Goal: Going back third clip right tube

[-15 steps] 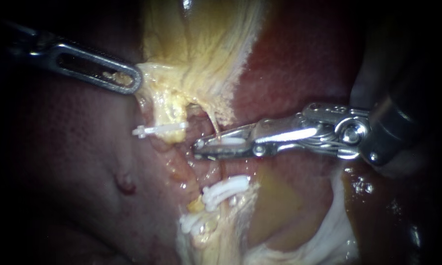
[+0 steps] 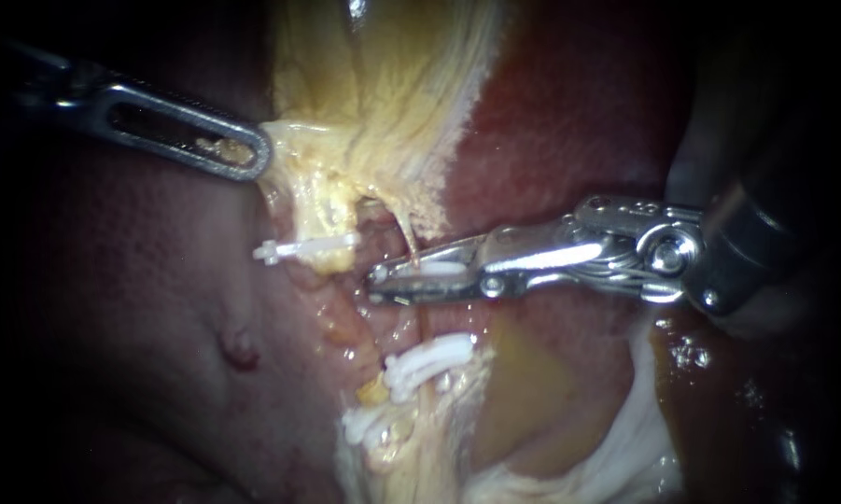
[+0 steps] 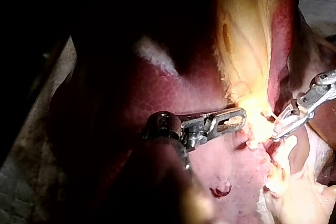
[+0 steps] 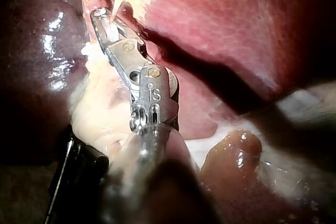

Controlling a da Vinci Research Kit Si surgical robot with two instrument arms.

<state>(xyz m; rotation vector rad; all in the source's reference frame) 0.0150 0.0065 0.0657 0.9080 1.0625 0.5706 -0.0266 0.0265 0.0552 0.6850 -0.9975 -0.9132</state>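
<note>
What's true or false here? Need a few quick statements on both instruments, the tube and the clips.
1. The left instrument holds yellowish tissue. True.
2. The right instrument has its tip at the thin tube. True.
3. No clips are in place. False: a pair of white clips sits below the right instrument in the endoscope view, and a single clip sits below the left instrument.
4. The two instruments touch. False: they are apart, with tissue between them.
</note>
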